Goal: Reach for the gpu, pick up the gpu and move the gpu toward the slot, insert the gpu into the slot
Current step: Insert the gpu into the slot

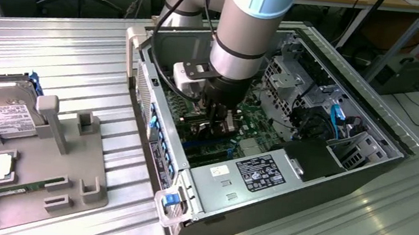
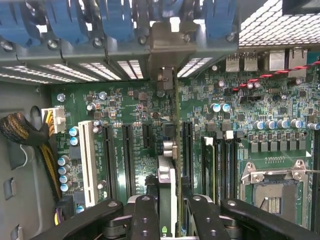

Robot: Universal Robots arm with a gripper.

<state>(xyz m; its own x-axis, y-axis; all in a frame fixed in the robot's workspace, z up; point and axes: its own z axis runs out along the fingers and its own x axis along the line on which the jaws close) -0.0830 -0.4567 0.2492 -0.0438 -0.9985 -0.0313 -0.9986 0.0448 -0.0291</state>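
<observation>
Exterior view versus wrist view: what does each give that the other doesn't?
Exterior view: the arm reaching into the open case, plus a grey tray holding a hard drive and a memory stick. Wrist view: the gpu edge-on, clamped in the gripper, above the motherboard, with the CPU socket alongside. Both: the gripper inside the case, over the green motherboard.

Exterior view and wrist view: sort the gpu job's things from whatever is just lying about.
In the job:
gpu, edge-on in the tool
blue slot on the motherboard

Lying about:
hard drive
memory stick
grey tray under both
power supply
</observation>
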